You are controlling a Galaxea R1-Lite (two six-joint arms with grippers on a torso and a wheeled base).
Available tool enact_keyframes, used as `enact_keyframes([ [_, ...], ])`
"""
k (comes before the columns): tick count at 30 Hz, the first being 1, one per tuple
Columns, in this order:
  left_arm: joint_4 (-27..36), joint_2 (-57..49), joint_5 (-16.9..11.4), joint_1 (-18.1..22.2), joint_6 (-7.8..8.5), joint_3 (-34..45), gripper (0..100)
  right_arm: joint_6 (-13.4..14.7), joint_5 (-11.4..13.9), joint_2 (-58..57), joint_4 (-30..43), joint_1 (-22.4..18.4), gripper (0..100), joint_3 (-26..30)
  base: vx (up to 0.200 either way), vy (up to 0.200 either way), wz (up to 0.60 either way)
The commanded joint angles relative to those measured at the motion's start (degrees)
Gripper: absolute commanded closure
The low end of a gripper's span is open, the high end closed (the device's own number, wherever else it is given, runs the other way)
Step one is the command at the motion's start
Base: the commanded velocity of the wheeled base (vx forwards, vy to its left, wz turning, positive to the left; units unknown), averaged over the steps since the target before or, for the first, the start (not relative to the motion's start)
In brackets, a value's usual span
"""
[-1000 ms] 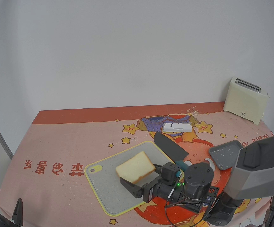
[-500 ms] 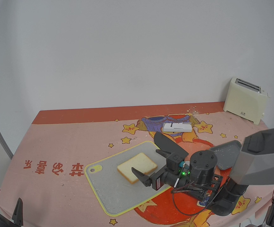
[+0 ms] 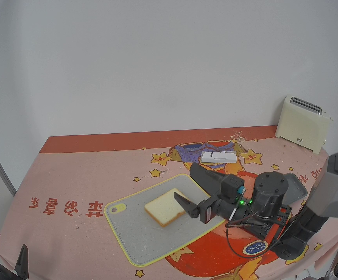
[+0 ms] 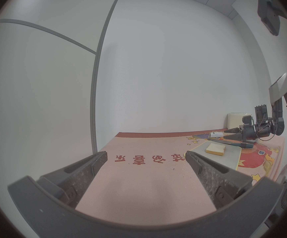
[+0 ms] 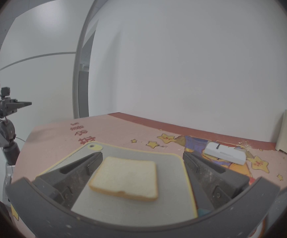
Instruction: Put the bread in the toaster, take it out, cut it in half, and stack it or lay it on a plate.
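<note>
The bread (image 3: 165, 212) lies flat on the grey cutting board (image 3: 137, 238), near the middle of the worktop (image 3: 79, 175), and the right pincer (image 5: 141, 155) hangs low just beside it, fingers spread wide with nothing between them. Whether the slice has been through the toaster (image 3: 303, 123) cannot be told; it looks pale. Laid out like this, though, the step in hand reads as the cut, and that means getting the knife (image 3: 206, 174) first. It lies at the board's far right edge, its dark blade partly under the right pincer and its teal handle back beneath the wrist. So the arm would need to draw back toward the handle, not close where it is now, over the blade. A square grip across the handle, well seated, should stop the knife twisting once it meets the crust. The slice is soft and loose on a smooth board; a straight push may just skid it, so a gentle sawing stroke across the middle looks safer. The left pincer (image 4: 143, 159), spread and empty, sits well apart at the worktop's near left corner — it could come in to steady the slice. The grey plate (image 3: 295, 185) waits on the right, near the toaster.
</note>
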Motion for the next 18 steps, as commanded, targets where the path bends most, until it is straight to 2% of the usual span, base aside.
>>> enact_keyframes([
  [1,0.0,-0.1,0.0,0.1,-0.01,1.0,0,4.3,-0.1,-3.9,0.5,-2.7,0,-0.1,0.0,0.0,0.0],
  [2,0.0,-0.1,0.0,0.0,-0.01,1.0,0,7.2,-0.1,-7.3,1.9,-6.0,0,1.3,0.0,0.0,0.0],
  [4,0.0,-0.1,0.0,0.1,-0.01,1.0,0,8.2,0.1,-10.9,4.5,-7.6,0,3.5,0.0,0.0,0.0],
  [7,0.0,-0.1,0.0,0.0,-0.01,1.0,0,14.0,0.7,-17.7,9.4,-10.1,0,6.4,0.0,0.0,0.0],
  [8,0.0,-0.1,0.0,0.1,-0.01,1.0,0,14.5,0.8,-18.0,9.7,-10.3,0,6.4,0.0,0.0,0.0],
  [9,0.0,-0.1,0.0,0.1,-0.01,1.0,0,16.8,1.2,-20.8,11.7,-11.3,0,6.7,0.0,0.0,0.0],
  [10,0.0,-0.1,0.0,0.1,-0.01,1.0,0,19.5,2.7,-25.2,15.9,-13.0,0,6.9,0.0,0.0,0.0],
  [11,0.0,-0.1,0.0,0.1,-0.01,1.0,0,19.5,2.7,-25.2,15.9,-13.0,0,6.9,0.0,0.0,0.0],
  [13,0.0,-0.1,0.0,0.0,-0.01,1.0,0,21.1,5.9,-31.4,26.0,-14.3,0,6.7,0.0,0.0,0.0],
  [18,0.0,-0.1,0.0,0.1,-0.01,1.0,0,22.4,7.9,-38.4,46.6,-13.8,0,4.3,0.0,0.0,0.0],
])
